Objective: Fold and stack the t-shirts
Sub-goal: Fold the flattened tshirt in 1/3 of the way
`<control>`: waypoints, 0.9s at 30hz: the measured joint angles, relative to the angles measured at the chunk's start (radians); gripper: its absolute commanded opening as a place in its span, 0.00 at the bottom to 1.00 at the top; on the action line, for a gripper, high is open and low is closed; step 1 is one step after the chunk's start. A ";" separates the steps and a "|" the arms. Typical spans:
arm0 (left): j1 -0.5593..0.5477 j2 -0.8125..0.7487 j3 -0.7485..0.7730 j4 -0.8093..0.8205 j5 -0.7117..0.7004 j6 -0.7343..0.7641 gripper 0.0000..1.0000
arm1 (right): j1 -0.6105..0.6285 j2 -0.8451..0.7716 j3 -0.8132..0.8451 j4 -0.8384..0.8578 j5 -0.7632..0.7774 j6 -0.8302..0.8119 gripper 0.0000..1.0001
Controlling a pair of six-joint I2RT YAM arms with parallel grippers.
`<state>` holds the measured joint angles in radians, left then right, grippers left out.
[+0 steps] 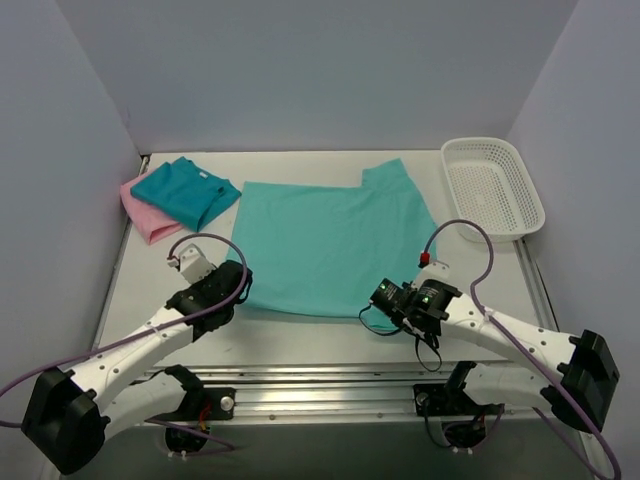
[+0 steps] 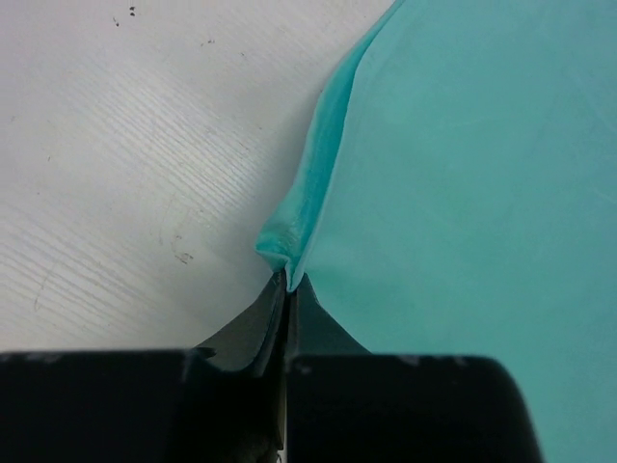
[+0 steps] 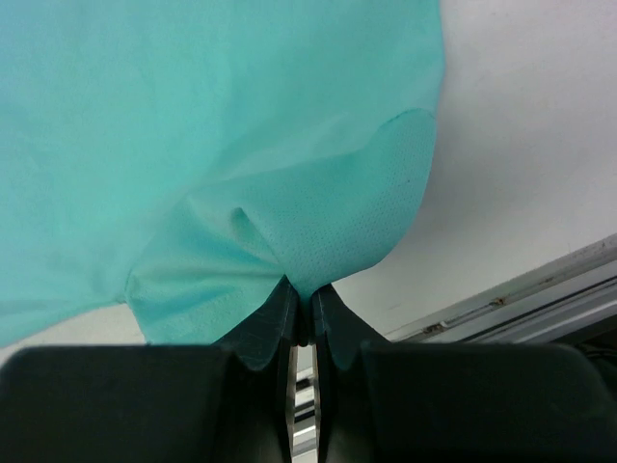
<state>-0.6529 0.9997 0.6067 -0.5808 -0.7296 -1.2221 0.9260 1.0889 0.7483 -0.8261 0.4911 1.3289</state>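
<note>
A light sea-green t-shirt [image 1: 330,240] lies spread flat in the middle of the table. My left gripper [image 1: 240,272] is shut on its near-left hem corner [image 2: 285,253], the cloth pinched into a small ridge between the jaws. At the near-right corner my right gripper [image 1: 382,300] is shut on the same shirt's hem [image 3: 318,256], which bunches up just above the fingertips. At the back left a folded teal-blue t-shirt [image 1: 186,191] rests on top of a folded pink t-shirt [image 1: 147,214].
A white mesh basket [image 1: 492,185] stands at the back right corner. Grey walls close in the table on three sides. A metal rail [image 1: 330,380] runs along the near edge, visible too as the rail [image 3: 501,299] in the right wrist view.
</note>
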 measured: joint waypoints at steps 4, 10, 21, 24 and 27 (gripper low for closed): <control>0.030 0.053 0.035 0.014 0.009 0.053 0.02 | -0.036 0.095 0.062 0.024 0.034 -0.031 0.00; 0.101 0.142 0.075 0.100 0.059 0.134 0.02 | -0.149 0.224 0.162 0.101 0.084 -0.112 0.00; 0.225 0.323 0.178 0.268 0.172 0.238 0.02 | -0.257 0.505 0.362 0.179 0.124 -0.210 0.00; 0.242 0.370 0.213 0.294 0.191 0.247 0.02 | -0.265 0.591 0.433 0.189 0.134 -0.224 0.00; 0.257 0.409 0.245 0.312 0.202 0.257 0.02 | -0.277 0.666 0.497 0.193 0.145 -0.232 0.00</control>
<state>-0.3958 1.4086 0.8516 -0.2684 -0.5274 -0.9646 0.6491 1.7550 1.2453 -0.6334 0.6357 1.0973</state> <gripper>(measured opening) 0.040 0.026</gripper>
